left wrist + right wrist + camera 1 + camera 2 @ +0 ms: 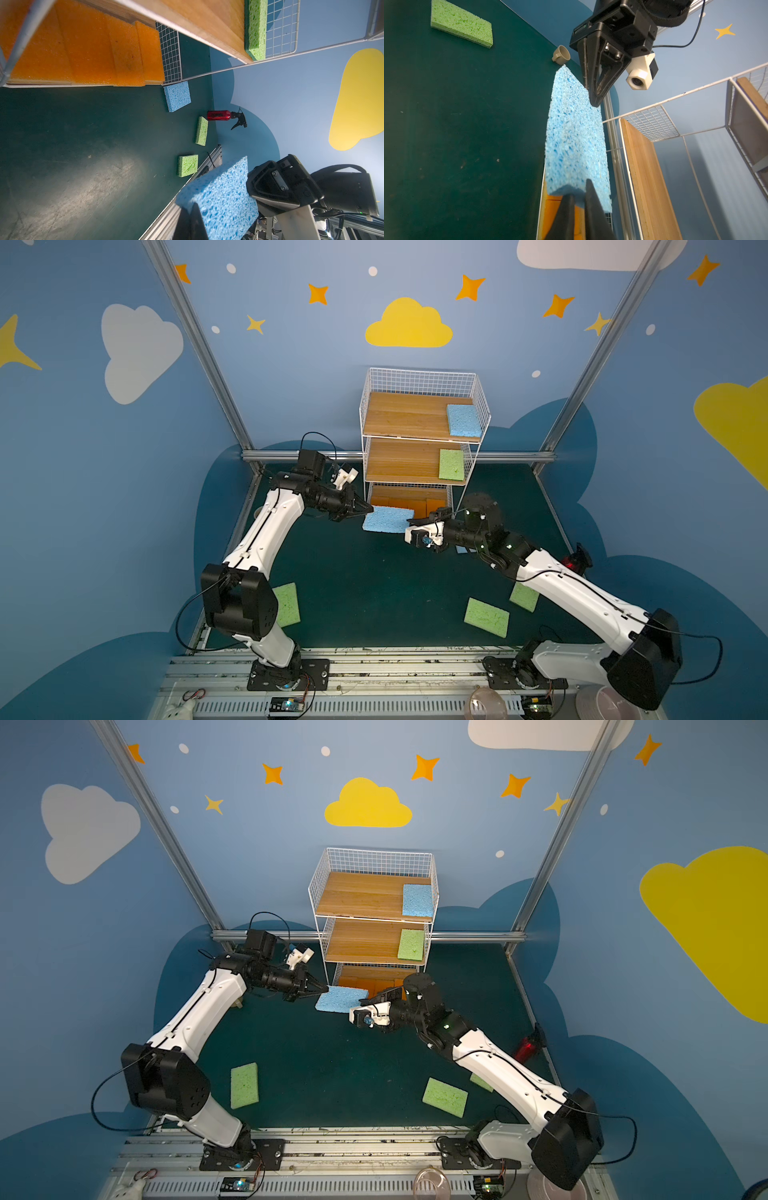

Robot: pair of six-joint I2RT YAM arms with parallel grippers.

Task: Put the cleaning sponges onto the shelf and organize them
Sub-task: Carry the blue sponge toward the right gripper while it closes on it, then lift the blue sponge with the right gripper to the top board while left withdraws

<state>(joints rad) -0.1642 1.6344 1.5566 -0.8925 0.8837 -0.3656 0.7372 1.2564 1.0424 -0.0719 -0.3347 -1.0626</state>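
A light blue sponge (388, 520) hangs flat in the air in front of the shelf's (403, 414) bottom tier. My left gripper (370, 509) is shut on its left end and my right gripper (409, 522) is shut on its right end. The left wrist view shows the sponge (222, 195) pinched in the jaws; the right wrist view shows the same sponge (575, 135). On the shelf lie a blue sponge (464, 420) on top, a green one (451, 464) in the middle and orange ones (409, 506) at the bottom.
Three green sponges (286, 605) (486, 617) (524, 596) lie on the dark green floor. Another blue sponge (177, 96) lies by the shelf's right foot, mostly under my right arm. A red spray bottle (571, 562) stands at the right wall and a beige cup (561, 54) at the left.
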